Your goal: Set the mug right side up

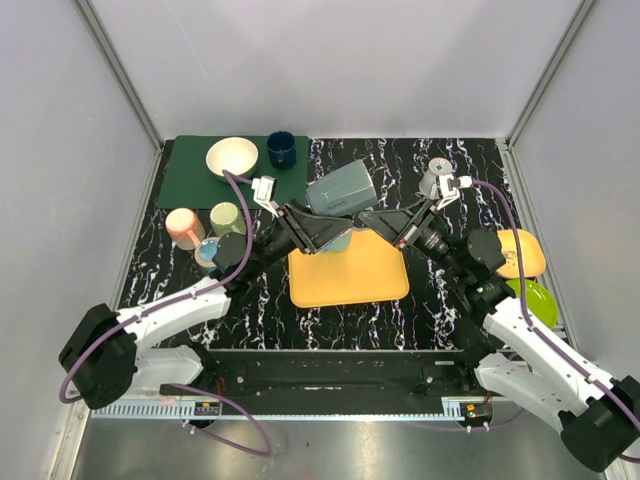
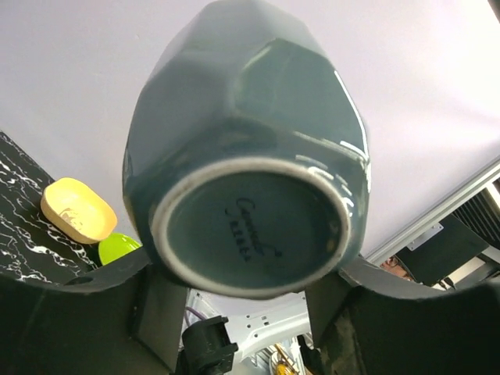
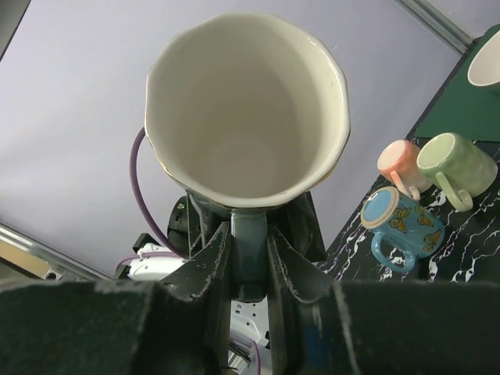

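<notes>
Two tools meet at the mug (image 1: pixel 341 188), aloft sideways above the orange tray (image 1: pixel 385 285): right tool (image 3: pixel 250 244) pinches its handle, left tool (image 2: pixel 242 308) straddles its base, grip uncertain. Releasing the handle too soon could let the glazed mug slip and fall.

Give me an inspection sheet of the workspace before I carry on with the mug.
Surface: black marbled table, green mat far left, yellow tray centre.
Job's things: grey-blue mug in the air over the tray, on its side, mouth toward the right arm.
Clutter: bowl and navy cup on the mat; pink mug, green mug, butterfly mug left; yellow dish, green plate right.
Grippers: right gripper shut on the mug's handle; left gripper straddles its base, contact unclear.
Cables: purple cable along each arm.
Surroundings: plain walls; some equipment seen beyond their edge.
</notes>
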